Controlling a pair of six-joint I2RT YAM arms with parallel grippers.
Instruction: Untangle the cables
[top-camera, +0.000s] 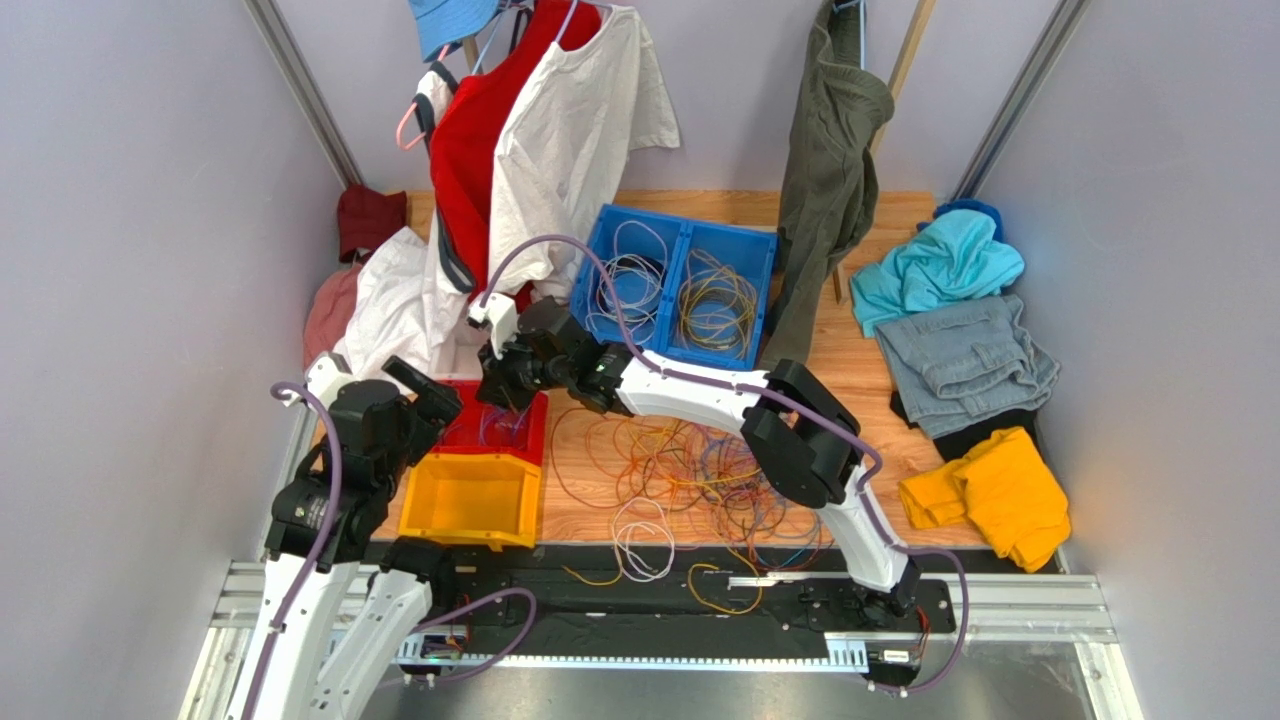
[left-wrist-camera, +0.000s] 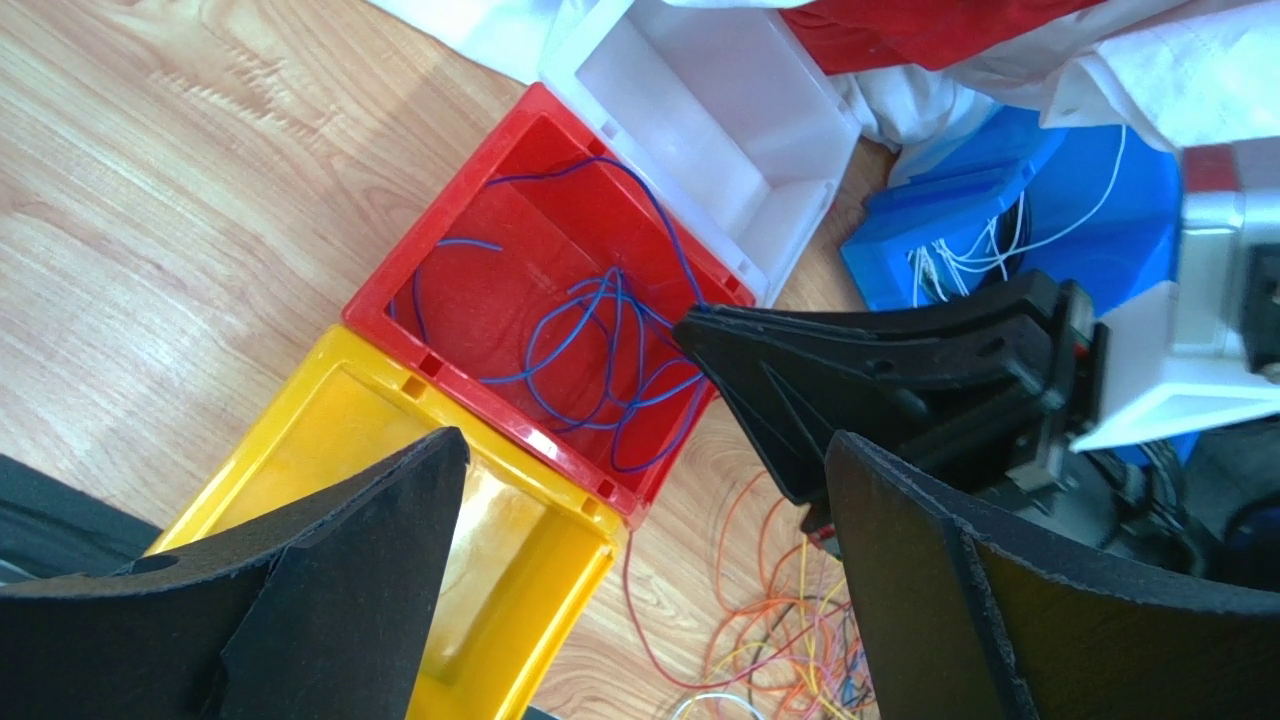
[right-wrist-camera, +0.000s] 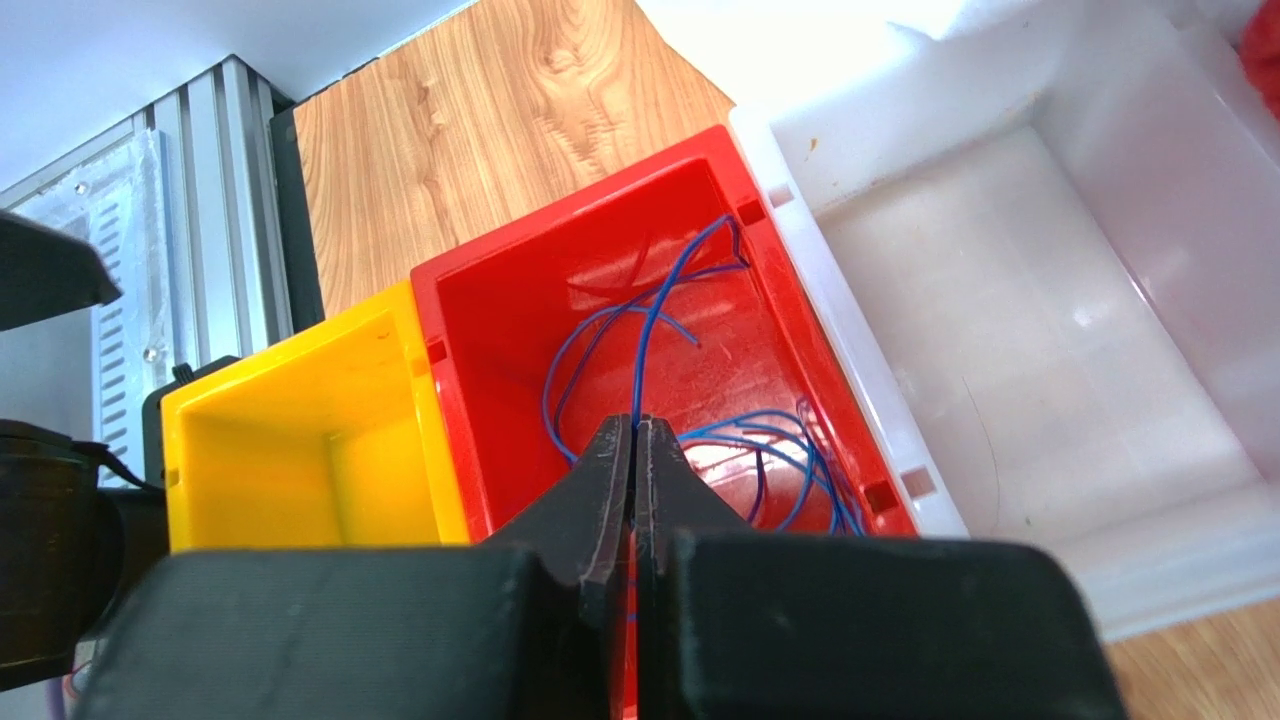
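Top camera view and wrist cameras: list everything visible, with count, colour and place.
yellow bin: one, yellow, nearest the arms, left
red bin: one, red, just beyond yellow bin
white bin: one, white, just beyond red bin
blue bins: two, blue, back centre, holding coiled cables
tangled cables: one pile, yellow, orange, white, purple, table centre front
blue cable: looped strands, blue, inside red bin
clothes: several, red, white, olive hanging behind; teal, grey, yellow heaped right
left gripper: one, black, open, above the bins
right gripper: one, black, shut on blue cable, over red bin
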